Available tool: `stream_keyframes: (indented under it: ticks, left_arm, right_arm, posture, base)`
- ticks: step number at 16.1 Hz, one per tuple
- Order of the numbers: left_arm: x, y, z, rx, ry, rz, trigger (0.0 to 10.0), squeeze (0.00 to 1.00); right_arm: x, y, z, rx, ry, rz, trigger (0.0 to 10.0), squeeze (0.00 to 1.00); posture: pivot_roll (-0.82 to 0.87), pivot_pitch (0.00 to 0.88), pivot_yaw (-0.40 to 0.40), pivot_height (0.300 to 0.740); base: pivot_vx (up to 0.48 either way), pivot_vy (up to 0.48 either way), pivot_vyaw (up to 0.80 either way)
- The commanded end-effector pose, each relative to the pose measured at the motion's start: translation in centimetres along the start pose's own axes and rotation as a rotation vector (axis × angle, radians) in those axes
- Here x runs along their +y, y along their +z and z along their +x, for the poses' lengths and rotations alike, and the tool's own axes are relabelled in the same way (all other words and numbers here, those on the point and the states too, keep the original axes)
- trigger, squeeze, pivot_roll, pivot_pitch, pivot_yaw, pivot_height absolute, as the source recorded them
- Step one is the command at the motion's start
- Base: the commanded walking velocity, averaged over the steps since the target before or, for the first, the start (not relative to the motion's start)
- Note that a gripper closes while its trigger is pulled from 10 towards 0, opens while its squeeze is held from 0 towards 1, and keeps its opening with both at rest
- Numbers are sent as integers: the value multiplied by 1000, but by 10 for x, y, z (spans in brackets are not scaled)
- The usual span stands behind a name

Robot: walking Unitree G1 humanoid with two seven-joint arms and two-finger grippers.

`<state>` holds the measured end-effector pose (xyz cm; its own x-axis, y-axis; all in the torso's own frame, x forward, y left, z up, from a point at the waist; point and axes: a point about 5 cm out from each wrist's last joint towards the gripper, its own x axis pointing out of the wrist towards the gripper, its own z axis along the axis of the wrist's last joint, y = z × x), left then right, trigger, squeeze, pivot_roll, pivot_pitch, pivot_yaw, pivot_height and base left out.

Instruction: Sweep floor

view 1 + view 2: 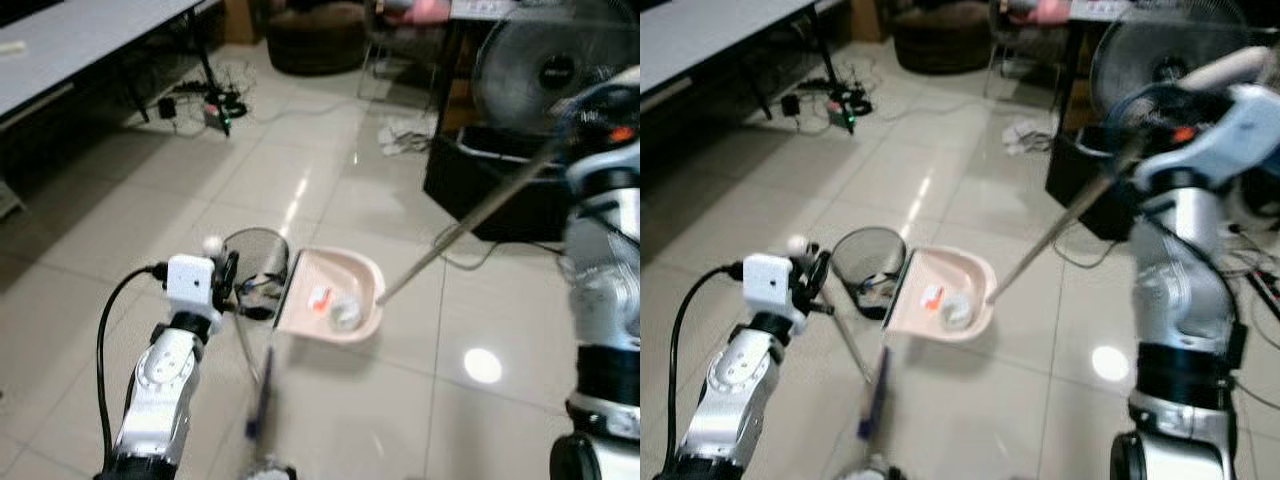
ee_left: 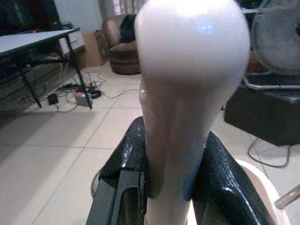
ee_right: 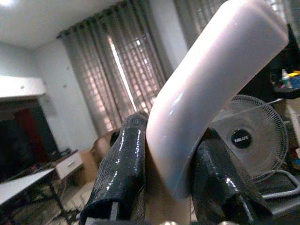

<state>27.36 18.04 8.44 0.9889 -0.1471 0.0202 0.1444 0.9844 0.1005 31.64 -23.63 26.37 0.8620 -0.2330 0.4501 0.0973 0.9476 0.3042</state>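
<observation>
Left gripper (image 2: 164, 187): pinching the pale broom handle (image 2: 187, 93).
Right gripper (image 3: 168, 173): clamped on the dustpan handle (image 3: 211, 84).
Dustpan (image 1: 335, 295): frame centre, holding debris, beside the bin (image 1: 255, 265).
Risk: tilting spills debris past the bin.

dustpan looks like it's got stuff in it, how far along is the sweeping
Done: the pink dustpan already holds some litter. In hand: the right gripper is shut on the dustpan's long handle, and the left gripper is shut on the broom handle, with the pan beside a mesh wastebasket. Left: tipping the litter into the basket looks like the remaining step, though the floor beyond may still hold debris.
</observation>
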Motion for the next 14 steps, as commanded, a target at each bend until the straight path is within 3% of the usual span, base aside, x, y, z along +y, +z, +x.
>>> stream_keyframes:
  ticks: [1,6,11,14]
  left_arm:
    - [9,5,-1,-10,25,30,10000,0]
    - [13,4,-3,1,42,38,10000,0]
    - [14,2,-4,9,52,39,10000,0]
    - [15,0,-3,14,69,36,10000,0]
  right_arm:
    - [14,7,7,-31,33,46,10000,0]
    - [19,5,12,-24,45,49,10000,0]
    - [23,4,16,-28,50,52,10000,0]
    - [17,4,16,-45,5,86,10000,0]
  posture:
    - [-17,46,48,740]
    - [-9,46,40,740]
    - [-9,46,32,740]
    - [-7,41,31,740]
  base:
    - [319,0,0]
    - [332,0,0]
    - [342,0,720]
    - [341,0,0]
